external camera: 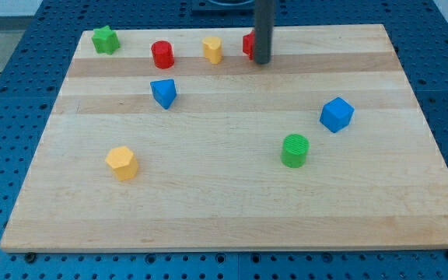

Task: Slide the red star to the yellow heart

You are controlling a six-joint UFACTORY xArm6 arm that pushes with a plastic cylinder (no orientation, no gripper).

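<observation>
Red star (pixel 248 44): near the board's top edge, mostly hidden behind the rod.
Tip (pixel 262 61): touching the star's right side; a plain rod, no jaws.
Yellow heart (pixel 212 49): just left of the star.

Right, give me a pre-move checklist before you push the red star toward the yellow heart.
1. My tip beside the red star: ok, on its right in the view.
2. Tip touching the star: cannot tell, the rod hides the star's right side.
3. Yellow heart left of the star: ok.
4. Path between star and heart free: ok.
5. Red cylinder beyond the heart: ok, apart from it.
</observation>
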